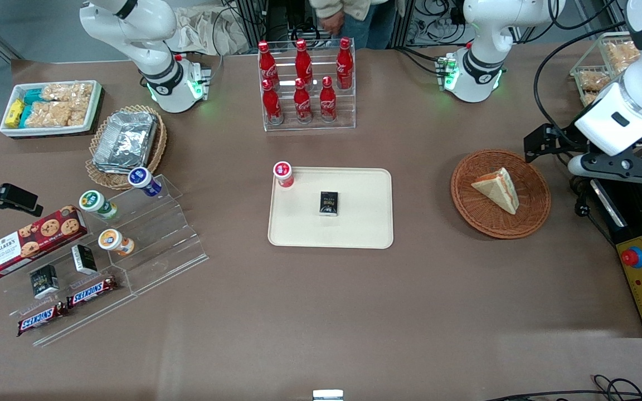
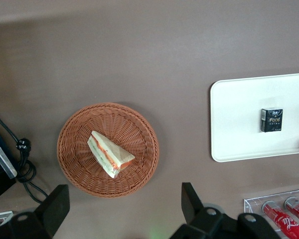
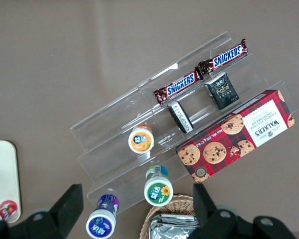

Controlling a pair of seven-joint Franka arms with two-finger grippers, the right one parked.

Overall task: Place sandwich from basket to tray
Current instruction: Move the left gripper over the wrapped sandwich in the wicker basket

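Sandwich (image 1: 498,188) lying in basket (image 1: 500,193), at 3 o'clock from tray (image 1: 330,207). Gripper (image 2: 124,209) hovering above basket rim, spread wide, empty, presumably positioned to descend on wedge.
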